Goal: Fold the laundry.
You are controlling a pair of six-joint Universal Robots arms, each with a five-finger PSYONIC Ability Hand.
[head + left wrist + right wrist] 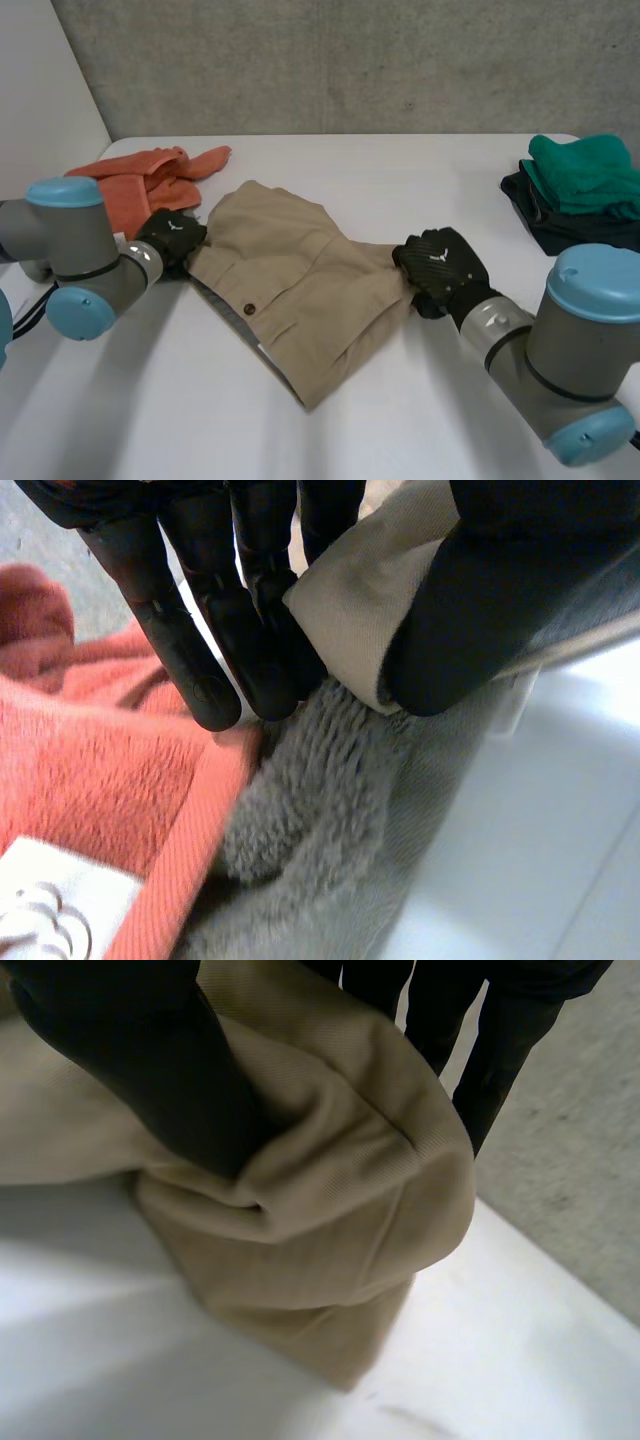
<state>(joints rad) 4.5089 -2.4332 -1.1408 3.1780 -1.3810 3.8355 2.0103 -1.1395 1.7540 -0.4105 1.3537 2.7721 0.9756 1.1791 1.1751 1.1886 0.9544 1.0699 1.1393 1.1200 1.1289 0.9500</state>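
The tan shorts (290,285) lie in the middle of the table (400,170). The left hand (172,238) pinches one edge, near the orange towel (145,178). The right hand (442,265) pinches the other edge.

The trousers (300,275) are plain beige, with one small dark-brown button (249,309). Both the left hand (172,238) and the right hand (440,265) are black. Left of the trousers lies a plain orange towel (145,178). Right of the trousers, a green cloth (585,175) sits on a navy cloth (542,226). The table (400,170) is white; the wall (350,60) behind the trousers is mottled grey.
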